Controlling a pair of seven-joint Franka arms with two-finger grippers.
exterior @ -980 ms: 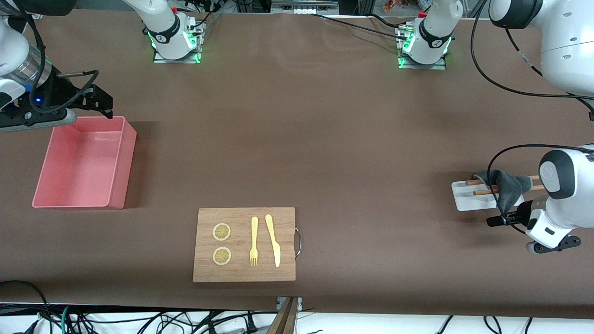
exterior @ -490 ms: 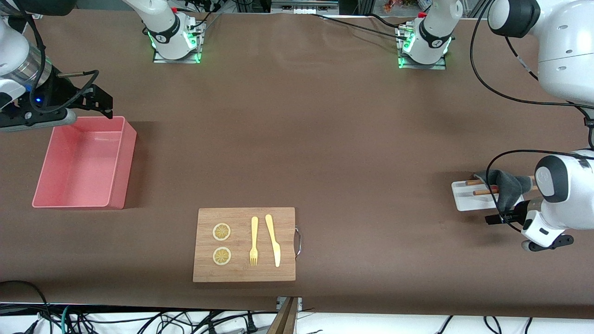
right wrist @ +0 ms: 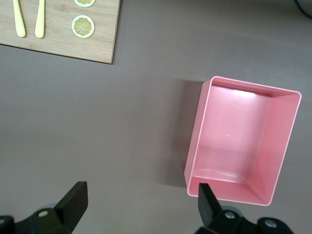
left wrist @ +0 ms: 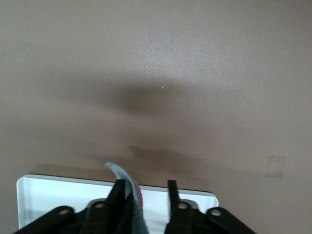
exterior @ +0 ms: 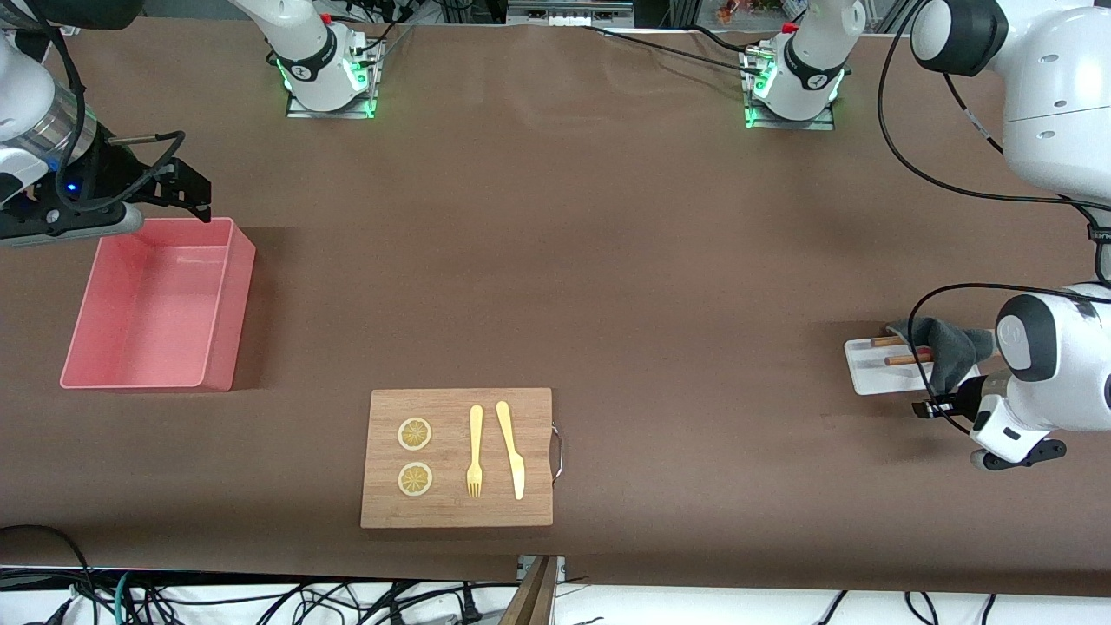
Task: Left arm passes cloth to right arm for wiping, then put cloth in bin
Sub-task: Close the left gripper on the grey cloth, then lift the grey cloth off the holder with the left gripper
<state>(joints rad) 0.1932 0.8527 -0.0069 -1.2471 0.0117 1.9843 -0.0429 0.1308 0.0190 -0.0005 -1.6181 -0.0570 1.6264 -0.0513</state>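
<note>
While the pink bin (exterior: 156, 304) sits empty at the right arm's end of the table, with the waiting right gripper (right wrist: 139, 202) spread wide above the table just beside it, the dark grey cloth (exterior: 946, 351) drapes over wooden rods on a small white tray (exterior: 868, 369) at the left arm's end. Left gripper (left wrist: 145, 195) has its fingers partly closed around a fold of that rag, though whether they truly pinch it is hard to tell; being soft, light and limp, it should be taken by a bunched fold, not a loose edge

light: even, bright, overhead
shadows: soft, beside bin (exterior: 156, 299); under left gripper (left wrist: 146, 204)
focus: left gripper's fingers sharp
</note>
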